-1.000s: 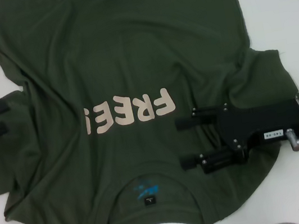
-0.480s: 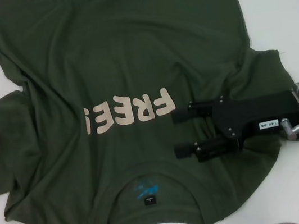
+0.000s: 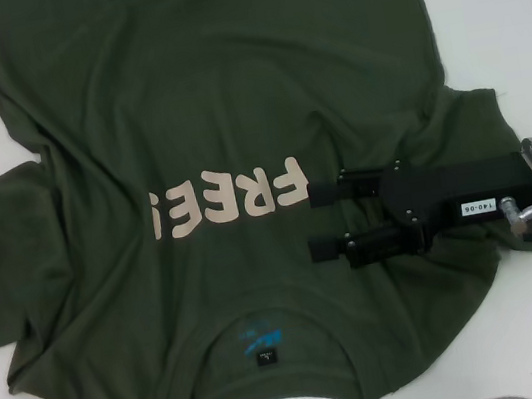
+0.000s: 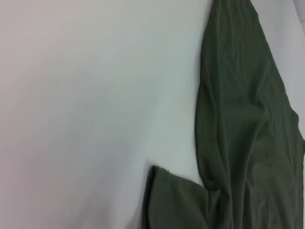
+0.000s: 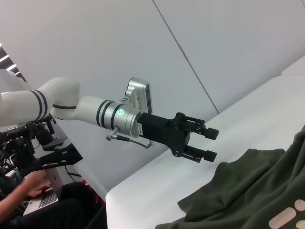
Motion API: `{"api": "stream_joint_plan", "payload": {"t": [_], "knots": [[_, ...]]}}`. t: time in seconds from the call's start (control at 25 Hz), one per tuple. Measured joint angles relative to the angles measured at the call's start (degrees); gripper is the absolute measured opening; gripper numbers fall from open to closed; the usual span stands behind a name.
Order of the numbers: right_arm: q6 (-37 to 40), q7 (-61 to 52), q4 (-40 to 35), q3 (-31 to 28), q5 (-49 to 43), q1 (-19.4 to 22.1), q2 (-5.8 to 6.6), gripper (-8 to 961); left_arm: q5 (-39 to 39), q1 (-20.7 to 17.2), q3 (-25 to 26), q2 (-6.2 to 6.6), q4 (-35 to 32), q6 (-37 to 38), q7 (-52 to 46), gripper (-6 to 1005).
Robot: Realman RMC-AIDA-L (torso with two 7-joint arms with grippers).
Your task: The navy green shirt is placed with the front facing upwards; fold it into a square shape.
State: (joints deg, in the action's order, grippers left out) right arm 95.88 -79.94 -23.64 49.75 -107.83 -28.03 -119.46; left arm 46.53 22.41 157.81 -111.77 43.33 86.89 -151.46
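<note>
Navy green shirt point(image 3: 214, 127) lies front up on the white tabletop point(image 3: 509, 9), collar nearest the robot, hem running out of the head view at the far side. Not yet folded: both sleeves lie out flat to the sides.

Right gripper point(image 3: 315, 222) hangs over the chest on the robot's right, jaws released with a gap between the two fingers. Cream "FREE" lettering point(image 3: 226, 201) sits just off the upper fingertip; the neck label point(image 3: 260, 342) and ribbed collar lie below and beyond the fingertips, nearer the robot. The right sleeve point(image 3: 482, 125) lies behind the jaws, under the gripper body. No cloth is between the jaws that I can see.

Left gripper point(image 5: 206, 143) is off the shirt, beside the left sleeve point(image 3: 12, 255). Seen from the right wrist view it is above the tabletop, jaws apart, holding nothing. Only a sliver of it shows at the head view's edge.

Step in hand, as I judge it: take a side of the shirt to fold it inward. To do it well, pinch a single layer at the shoulder seam or sleeve edge, not mid-chest, so the fold line runs straight from collar to hem. Diagonal wrinkles cross the body; a pinch on a ridge risks dragging the whole panel askew.

Cloth: dark olive, soft, limp, matte.
</note>
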Motion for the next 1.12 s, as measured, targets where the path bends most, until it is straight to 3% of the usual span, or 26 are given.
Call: {"api": "stream_joint_plan", "payload": {"t": [1.12], "knots": [[-0.27,-0.04,-0.48,-0.09,-0.01,0.32,0.01,924,-0.04,-0.05,-0.67,-0.29,-2.82,-4.98,2.13,656]]}}
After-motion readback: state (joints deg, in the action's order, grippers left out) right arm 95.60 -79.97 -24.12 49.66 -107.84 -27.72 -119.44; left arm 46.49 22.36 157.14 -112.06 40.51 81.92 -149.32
